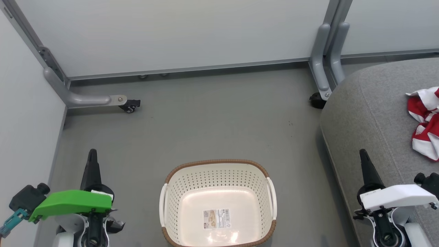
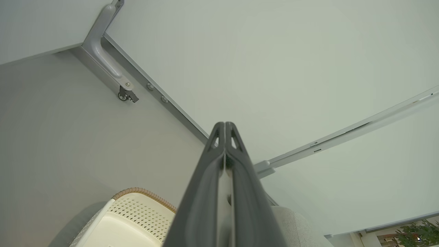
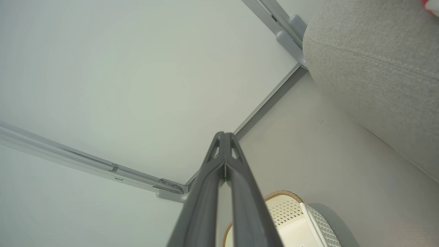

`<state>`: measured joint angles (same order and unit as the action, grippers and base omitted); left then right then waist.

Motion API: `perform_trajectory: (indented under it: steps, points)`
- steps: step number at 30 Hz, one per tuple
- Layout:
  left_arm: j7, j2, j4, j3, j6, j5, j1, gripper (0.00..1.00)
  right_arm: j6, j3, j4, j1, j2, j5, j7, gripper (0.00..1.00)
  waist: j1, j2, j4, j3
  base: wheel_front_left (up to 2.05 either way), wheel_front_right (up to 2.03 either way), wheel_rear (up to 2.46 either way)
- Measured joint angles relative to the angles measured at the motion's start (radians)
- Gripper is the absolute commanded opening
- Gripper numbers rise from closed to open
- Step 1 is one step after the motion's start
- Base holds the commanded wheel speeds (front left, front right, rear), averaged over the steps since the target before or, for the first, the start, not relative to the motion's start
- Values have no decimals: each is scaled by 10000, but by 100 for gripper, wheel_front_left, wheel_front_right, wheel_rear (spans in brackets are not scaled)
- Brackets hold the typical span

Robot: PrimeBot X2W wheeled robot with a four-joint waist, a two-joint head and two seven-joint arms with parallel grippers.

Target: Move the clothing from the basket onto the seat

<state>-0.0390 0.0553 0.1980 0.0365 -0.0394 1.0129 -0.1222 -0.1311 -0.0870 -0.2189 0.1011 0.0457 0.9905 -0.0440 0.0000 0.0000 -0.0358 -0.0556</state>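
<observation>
Some clothing (image 1: 425, 125) beyond right pincer (image 1: 363, 153)

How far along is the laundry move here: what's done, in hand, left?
Done: the basket holds only its paper label, and red-and-white clothing lies on the grey seat. In hand: nothing; the left gripper and right gripper are shut and empty. Left: nothing visible to move.

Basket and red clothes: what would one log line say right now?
basket: empty | clothing: on seat | left gripper: shut, empty | right gripper: shut, empty | task: looks done
</observation>
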Motion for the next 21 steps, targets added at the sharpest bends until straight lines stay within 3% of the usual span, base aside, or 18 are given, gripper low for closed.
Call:
perform_trajectory:
  steps: [21]
  points:
    - [543, -21, -265, 291, 86, 2159, 81, 0, 2, 8, -169, 124, 100, 2339, 462, 0, 0, 0, 108, 177, 0, 0, 0]
